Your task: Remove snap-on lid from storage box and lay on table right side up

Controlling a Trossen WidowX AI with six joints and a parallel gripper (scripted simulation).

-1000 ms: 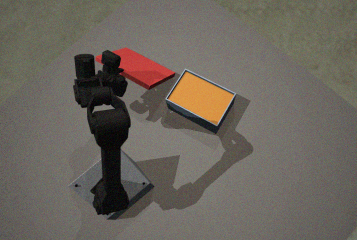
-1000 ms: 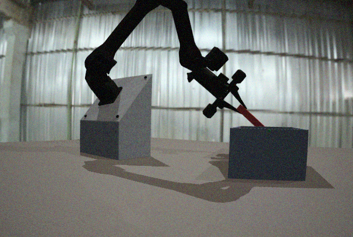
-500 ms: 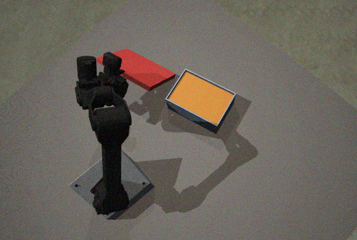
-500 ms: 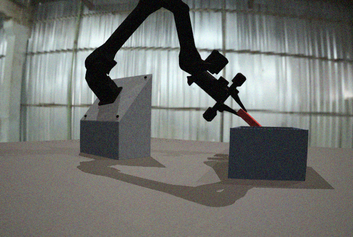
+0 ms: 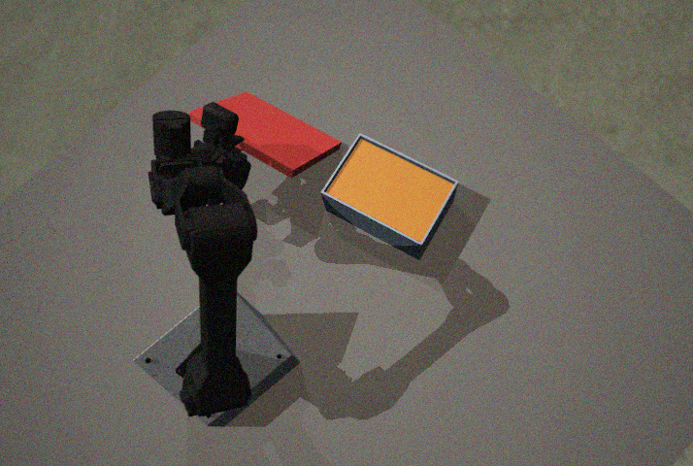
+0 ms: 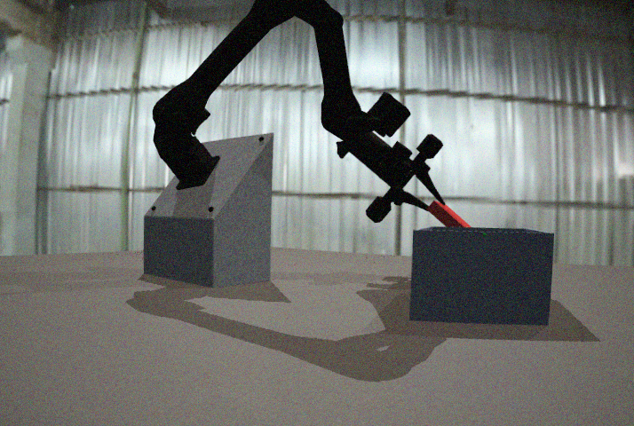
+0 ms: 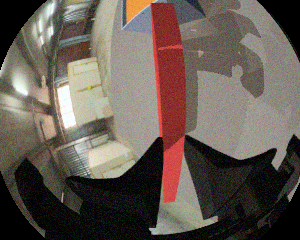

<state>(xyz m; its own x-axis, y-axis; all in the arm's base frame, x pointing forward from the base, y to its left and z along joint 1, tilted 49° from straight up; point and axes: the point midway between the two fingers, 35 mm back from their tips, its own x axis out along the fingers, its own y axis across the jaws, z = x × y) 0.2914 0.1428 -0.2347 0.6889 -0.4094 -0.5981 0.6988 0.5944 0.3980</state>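
Observation:
The red lid (image 5: 281, 129) (image 6: 449, 216) (image 7: 171, 90) is off the box. Its plain broad face shows in the top view. It slopes in the exterior view, and its lower end is hidden behind the box. My gripper (image 6: 436, 206) (image 7: 172, 140) is shut on the lid's upper end, one finger on each face. In the top view the arm hides the fingertips. The dark blue storage box (image 5: 370, 226) (image 6: 479, 280) (image 7: 140, 21) stands upright and uncovered, with an orange surface (image 5: 394, 189) inside its rim. I cannot tell whether the lid touches the table.
The arm's grey wedge base (image 5: 166, 351) (image 6: 242, 221) stands on the table (image 5: 578, 307) (image 6: 152, 382). In the top view the lid is left of the box, with a small gap between their near corners. Shadows of the arm, lid and box lie across the table.

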